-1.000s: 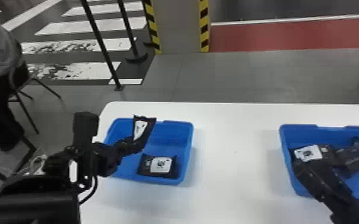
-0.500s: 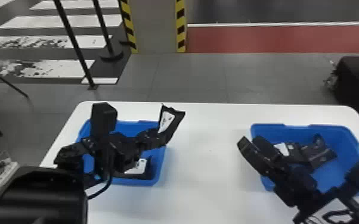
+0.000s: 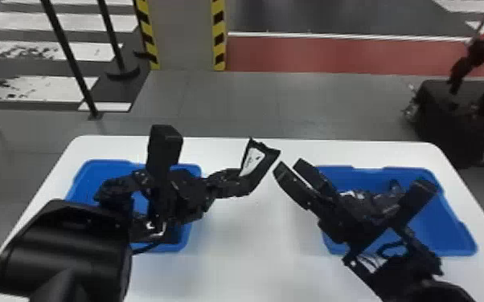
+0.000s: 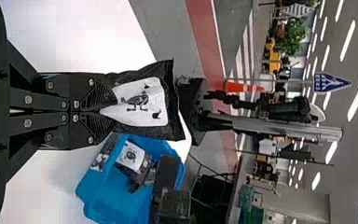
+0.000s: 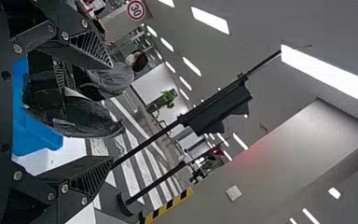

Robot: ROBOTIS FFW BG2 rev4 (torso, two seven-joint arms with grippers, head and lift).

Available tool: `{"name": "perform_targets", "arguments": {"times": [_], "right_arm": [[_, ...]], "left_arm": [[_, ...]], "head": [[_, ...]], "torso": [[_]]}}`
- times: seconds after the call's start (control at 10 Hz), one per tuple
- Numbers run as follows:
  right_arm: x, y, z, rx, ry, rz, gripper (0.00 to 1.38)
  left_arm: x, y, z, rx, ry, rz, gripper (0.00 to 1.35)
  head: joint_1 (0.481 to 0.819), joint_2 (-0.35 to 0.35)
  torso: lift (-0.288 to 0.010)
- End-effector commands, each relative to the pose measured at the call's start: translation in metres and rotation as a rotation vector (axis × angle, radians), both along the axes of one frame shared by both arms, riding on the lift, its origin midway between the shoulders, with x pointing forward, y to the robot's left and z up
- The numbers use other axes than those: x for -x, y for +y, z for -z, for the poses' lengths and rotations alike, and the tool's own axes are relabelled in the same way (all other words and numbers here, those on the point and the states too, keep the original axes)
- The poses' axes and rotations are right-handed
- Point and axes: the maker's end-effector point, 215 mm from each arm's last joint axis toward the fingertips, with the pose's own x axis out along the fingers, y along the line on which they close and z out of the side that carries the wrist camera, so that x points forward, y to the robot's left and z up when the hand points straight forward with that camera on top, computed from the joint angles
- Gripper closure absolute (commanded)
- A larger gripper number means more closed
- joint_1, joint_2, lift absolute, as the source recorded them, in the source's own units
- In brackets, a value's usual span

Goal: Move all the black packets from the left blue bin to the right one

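Head view: white table at 6 o'clock, grey floor at 12, red strip at 1. Pillar at 11, yellow-black edging. Crosswalk stripes and black posts at 10. Wrist views: lit ceiling lights, orange cone, green plant.

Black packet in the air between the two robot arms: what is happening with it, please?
The left claw grips the black packet by one end, above the table. The right claw is open just short of the packet's free part, not closed on it, so this looks like a handover. Other packets lie in the right blue bin; what seems another, partly hidden, is in the left blue bin.
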Motion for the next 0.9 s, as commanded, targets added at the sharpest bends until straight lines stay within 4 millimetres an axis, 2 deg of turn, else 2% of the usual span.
{"name": "perform_targets", "arguments": {"times": [0.0, 0.2, 0.4, 0.5, 0.6, 0.7, 0.8], "right_arm": [[-0.009, 0.001, -0.005, 0.006, -0.013, 0.002, 0.37], [-0.023, -0.002, 0.002, 0.033, -0.017, 0.015, 0.36], [-0.032, -0.004, -0.001, 0.048, -0.031, 0.022, 0.36], [-0.035, -0.004, 0.0, 0.055, -0.032, 0.02, 0.49], [-0.035, -0.004, 0.004, 0.056, -0.022, 0.021, 0.99], [-0.035, -0.003, 0.004, 0.052, -0.019, 0.021, 1.29], [-0.032, -0.004, 0.007, 0.045, -0.014, 0.02, 1.27]], "left_arm": [[0.004, -0.019, -0.002, 0.025, 0.006, 0.037, 1.2], [0.006, -0.032, -0.008, 0.04, 0.0, 0.063, 1.2], [0.008, -0.04, -0.009, 0.043, 0.004, 0.078, 1.2], [0.009, -0.042, -0.007, 0.046, 0.01, 0.082, 1.2], [0.009, -0.043, -0.007, 0.047, 0.011, 0.084, 1.2], [0.009, -0.042, -0.008, 0.048, 0.008, 0.083, 1.2], [0.008, -0.042, -0.009, 0.052, 0.008, 0.083, 1.2]], "head": [[0.695, -0.024], [0.695, -0.045], [0.695, -0.064], [0.695, -0.067], [0.695, -0.072], [0.695, -0.074], [0.695, -0.074]], "torso": [[-0.11], [-0.11], [-0.11], [-0.11], [-0.11], [-0.11], [-0.11]]}}
